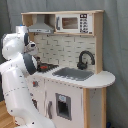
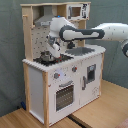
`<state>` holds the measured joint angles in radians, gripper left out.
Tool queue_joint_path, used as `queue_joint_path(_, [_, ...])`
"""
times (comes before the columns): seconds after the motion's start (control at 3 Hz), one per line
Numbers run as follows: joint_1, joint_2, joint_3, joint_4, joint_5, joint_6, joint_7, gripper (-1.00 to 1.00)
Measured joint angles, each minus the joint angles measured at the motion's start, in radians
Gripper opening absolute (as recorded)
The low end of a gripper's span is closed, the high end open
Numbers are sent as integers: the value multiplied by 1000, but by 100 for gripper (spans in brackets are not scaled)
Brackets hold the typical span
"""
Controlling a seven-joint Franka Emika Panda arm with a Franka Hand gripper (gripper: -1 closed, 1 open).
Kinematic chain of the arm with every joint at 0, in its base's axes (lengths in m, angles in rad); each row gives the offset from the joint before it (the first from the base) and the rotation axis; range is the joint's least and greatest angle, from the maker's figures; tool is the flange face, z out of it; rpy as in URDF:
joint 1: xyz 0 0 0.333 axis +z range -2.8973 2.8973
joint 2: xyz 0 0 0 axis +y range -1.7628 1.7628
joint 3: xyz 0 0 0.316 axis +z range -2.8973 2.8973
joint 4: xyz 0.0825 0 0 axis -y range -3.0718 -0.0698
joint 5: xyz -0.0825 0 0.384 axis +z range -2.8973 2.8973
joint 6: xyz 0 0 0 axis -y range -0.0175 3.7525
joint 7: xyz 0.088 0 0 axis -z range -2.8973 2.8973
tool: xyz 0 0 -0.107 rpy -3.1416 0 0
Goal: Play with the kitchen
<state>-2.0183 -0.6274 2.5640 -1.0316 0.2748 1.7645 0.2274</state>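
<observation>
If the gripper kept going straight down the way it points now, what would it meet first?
Most likely the stovetop of the toy kitchen, with the small dark pot it holds. In the second exterior view the gripper points down just above it.
</observation>
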Motion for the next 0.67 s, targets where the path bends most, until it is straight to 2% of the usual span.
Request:
queue_joint_path(0.33, [0,0,0,1,0,0,0,100])
queue_joint_path(0.67, [0,-7,-2,60,-6,-24,-15,100])
